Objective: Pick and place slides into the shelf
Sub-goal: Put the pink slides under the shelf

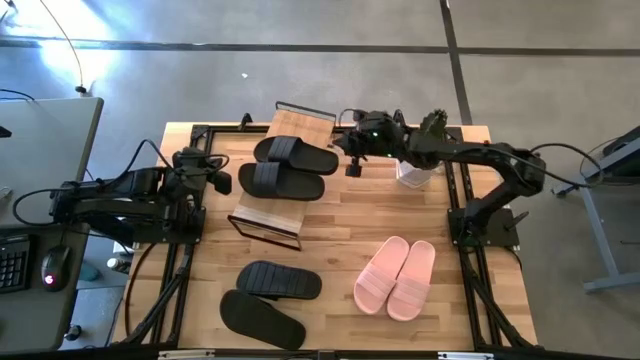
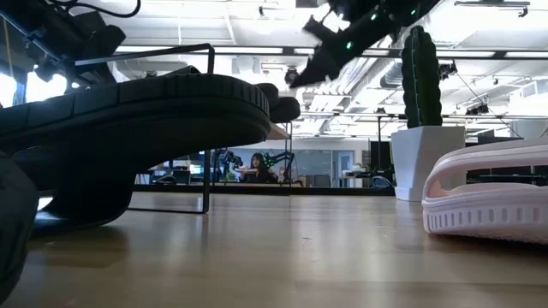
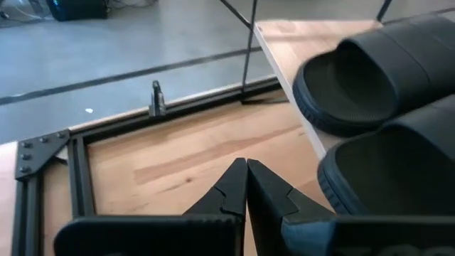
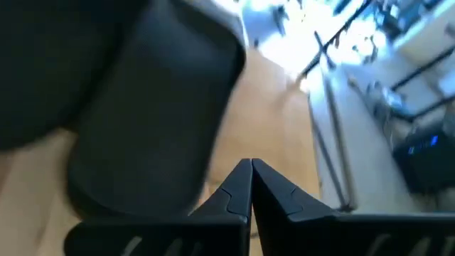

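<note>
Two black slides point(image 1: 295, 153) point(image 1: 280, 181) lie side by side, soles down, on the bamboo shelf point(image 1: 262, 215). A second black pair point(image 1: 278, 280) point(image 1: 262, 317) lies on the table's near left, and a pink pair point(image 1: 395, 277) on its near right. My right gripper point(image 1: 353, 166) hangs shut in the air just right of the shelf's slides, and its wrist view shows a black slide point(image 4: 142, 92) close ahead. My left gripper point(image 1: 224, 181) is shut at the shelf's left side, the slides' ends point(image 3: 370, 78) beside it.
A white pot with a cactus point(image 1: 420, 170) stands under my right arm at the far right. The table's black frame rails point(image 1: 200, 132) run along the edges. Bare wood lies between the shelf and the pink pair point(image 1: 340, 225).
</note>
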